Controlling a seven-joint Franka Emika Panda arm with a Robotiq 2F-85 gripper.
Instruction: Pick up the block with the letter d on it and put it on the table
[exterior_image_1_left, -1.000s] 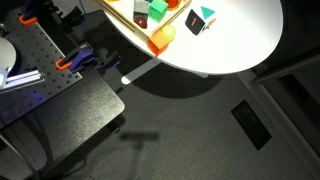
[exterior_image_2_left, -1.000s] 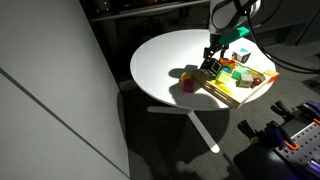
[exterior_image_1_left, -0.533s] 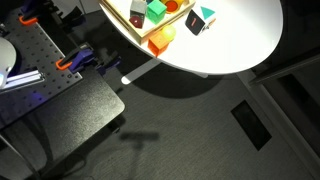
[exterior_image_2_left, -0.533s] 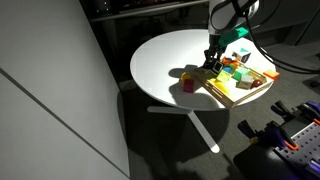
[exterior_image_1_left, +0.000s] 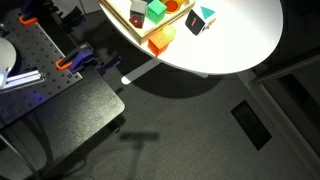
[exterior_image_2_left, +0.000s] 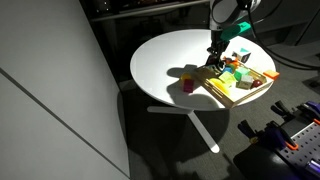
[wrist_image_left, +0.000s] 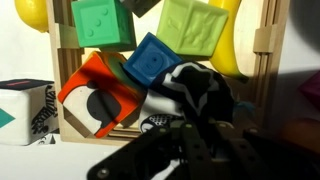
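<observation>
Several embossed cube blocks (wrist_image_left: 155, 62) in wooden tray (wrist_image_left: 265, 50) on smooth white table (exterior_image_2_left: 165, 60); end effector (exterior_image_2_left: 214, 64) spread indiscernible.

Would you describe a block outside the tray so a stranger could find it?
On the round white table, look beside the wooden tray of coloured blocks. A white cube with a teal mark stands on the tabletop; most of the others sit in the tray.
</observation>
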